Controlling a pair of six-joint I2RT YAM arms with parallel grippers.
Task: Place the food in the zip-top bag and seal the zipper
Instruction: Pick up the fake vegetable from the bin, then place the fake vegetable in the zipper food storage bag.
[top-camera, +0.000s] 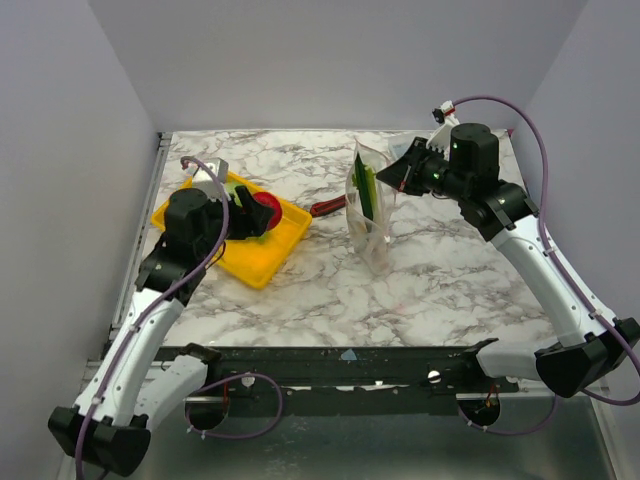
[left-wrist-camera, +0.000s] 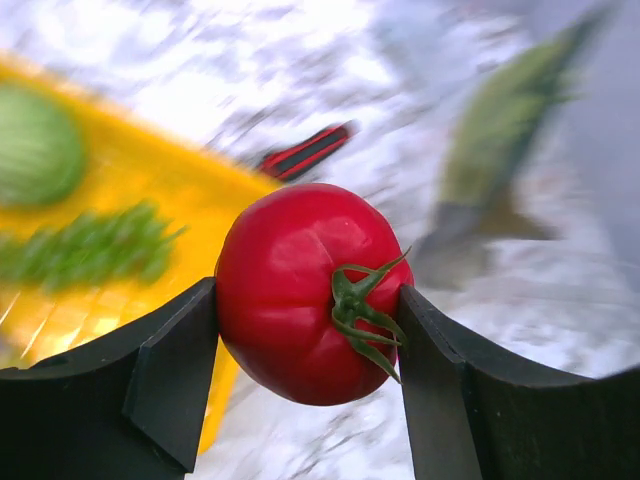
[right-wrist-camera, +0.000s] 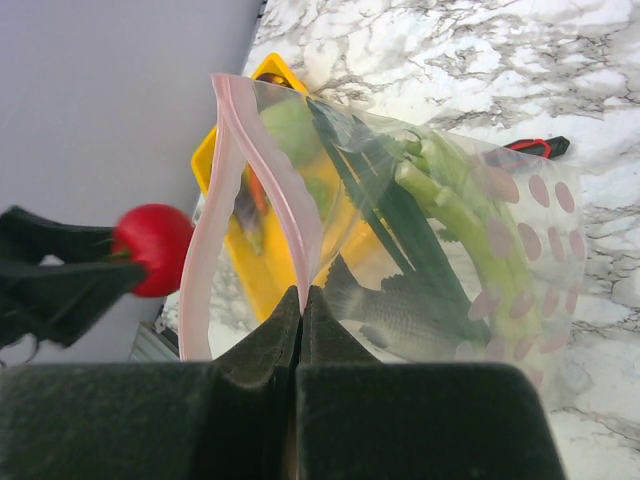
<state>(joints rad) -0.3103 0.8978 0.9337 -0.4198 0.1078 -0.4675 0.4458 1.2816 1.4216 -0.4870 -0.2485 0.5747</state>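
Note:
My left gripper (top-camera: 255, 215) is shut on the red tomato (left-wrist-camera: 310, 290) and holds it above the right part of the yellow tray (top-camera: 255, 262). My right gripper (right-wrist-camera: 302, 292) is shut on the pinkish zipper (right-wrist-camera: 240, 130) of the clear zip-top bag (top-camera: 368, 215). It holds the bag upright at mid-table with the mouth gaping open. Inside the bag lie long green celery stalks (right-wrist-camera: 470, 220) and a grey fish (right-wrist-camera: 410, 310). The tomato also shows in the right wrist view (right-wrist-camera: 155, 250), left of the bag's mouth.
A red-handled tool (top-camera: 327, 207) lies on the marble between the tray and the bag. A green cabbage (left-wrist-camera: 35, 145) and a bunch of green grapes sit in the tray. Grey walls close in the table at the back and both sides.

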